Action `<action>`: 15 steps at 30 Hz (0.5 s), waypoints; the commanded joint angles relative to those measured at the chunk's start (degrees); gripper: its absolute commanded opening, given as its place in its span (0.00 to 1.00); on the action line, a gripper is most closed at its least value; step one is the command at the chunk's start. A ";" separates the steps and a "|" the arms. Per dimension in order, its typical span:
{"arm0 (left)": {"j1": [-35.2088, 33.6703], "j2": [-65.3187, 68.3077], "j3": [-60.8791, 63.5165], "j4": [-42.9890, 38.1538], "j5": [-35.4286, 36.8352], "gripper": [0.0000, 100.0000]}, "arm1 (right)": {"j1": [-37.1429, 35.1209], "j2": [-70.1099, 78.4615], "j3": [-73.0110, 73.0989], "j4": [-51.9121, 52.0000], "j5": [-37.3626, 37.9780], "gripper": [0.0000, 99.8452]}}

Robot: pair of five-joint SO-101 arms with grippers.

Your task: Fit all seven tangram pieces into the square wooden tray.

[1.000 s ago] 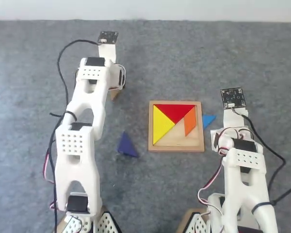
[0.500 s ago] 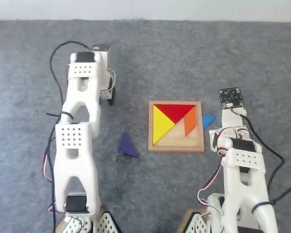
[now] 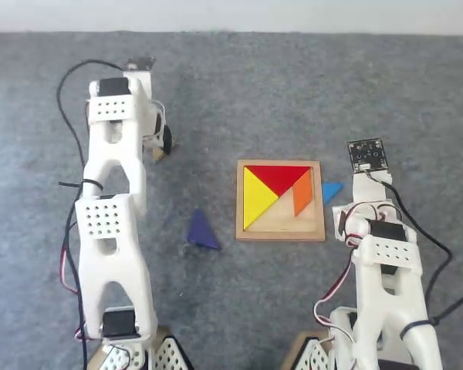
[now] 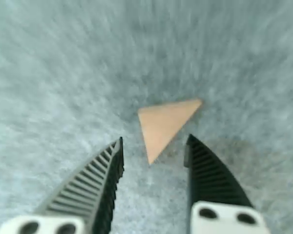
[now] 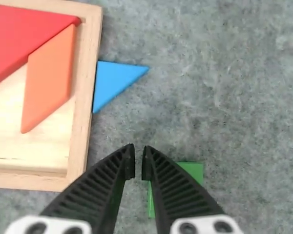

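The square wooden tray (image 3: 280, 231) lies mid-table with a red triangle (image 3: 278, 177), a yellow triangle (image 3: 256, 199) and an orange parallelogram (image 3: 302, 193) in it. My left gripper (image 4: 155, 144) is open at the far left, low over a tan triangle (image 4: 165, 124) whose tip lies between the fingers; this tan triangle (image 3: 159, 154) peeks out under the arm. My right gripper (image 5: 137, 163) is shut on nothing, beside the tray's right edge (image 5: 85, 97). A light blue triangle (image 5: 112, 80) touches that edge. A green piece (image 5: 193, 170) lies partly hidden behind one finger.
A dark blue triangle (image 3: 202, 230) lies on the grey carpet left of the tray. The tray's lower part is bare wood. Black cables loop beside the left arm. Open carpet stretches behind the tray.
My left arm has swung leftward, away from the tray, carrying its gripper over the tan triangle. The tan triangle has shifted left; the right arm and the other pieces have stayed put.
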 commanded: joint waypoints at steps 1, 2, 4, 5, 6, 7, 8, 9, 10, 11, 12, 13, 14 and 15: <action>-0.18 -4.13 -6.20 -1.58 -1.67 0.21 | -0.48 -1.80 -0.26 0.66 0.79 0.04; -0.18 -4.13 -6.37 -2.81 -3.52 0.21 | -0.48 -1.80 -0.26 0.66 0.79 0.04; -0.09 -4.04 -6.11 -3.87 -8.53 0.21 | -0.48 -1.80 -0.26 0.66 0.79 0.04; -0.09 -3.69 -5.58 -4.04 -10.73 0.21 | -0.48 -1.80 -0.26 0.66 0.79 0.04; 0.00 -3.08 -5.32 -3.87 -12.66 0.21 | -0.57 -1.80 -0.26 0.66 0.79 0.04; 0.26 -2.29 -5.14 -3.69 -14.59 0.21 | -0.57 -1.80 -0.26 0.48 0.79 0.04; 0.62 -1.23 -5.05 -3.60 -17.05 0.21 | -0.57 -1.80 -0.26 0.40 0.79 0.04; 0.79 0.00 -5.05 -3.52 -20.31 0.21 | -0.57 -1.80 -0.26 0.31 0.79 0.04; 1.23 1.32 -5.32 -3.25 -23.38 0.21 | -0.57 -1.80 -0.26 0.31 0.79 0.04; 1.67 2.55 -5.41 -3.25 -25.58 0.21 | -0.57 -1.80 -0.26 0.40 0.79 0.04; 1.85 3.52 -5.41 -3.25 -26.64 0.21 | -0.57 -1.80 -0.26 0.57 0.79 0.04; 2.11 4.48 -5.41 -3.25 -27.43 0.21 | -0.57 -1.80 -0.26 0.57 0.79 0.04; 2.37 5.36 -5.41 -3.16 -28.04 0.21 | -0.57 -1.80 -0.26 0.57 0.79 0.04; 2.64 6.15 -5.41 -3.16 -28.31 0.21 | -0.57 -1.80 -0.26 0.48 0.79 0.04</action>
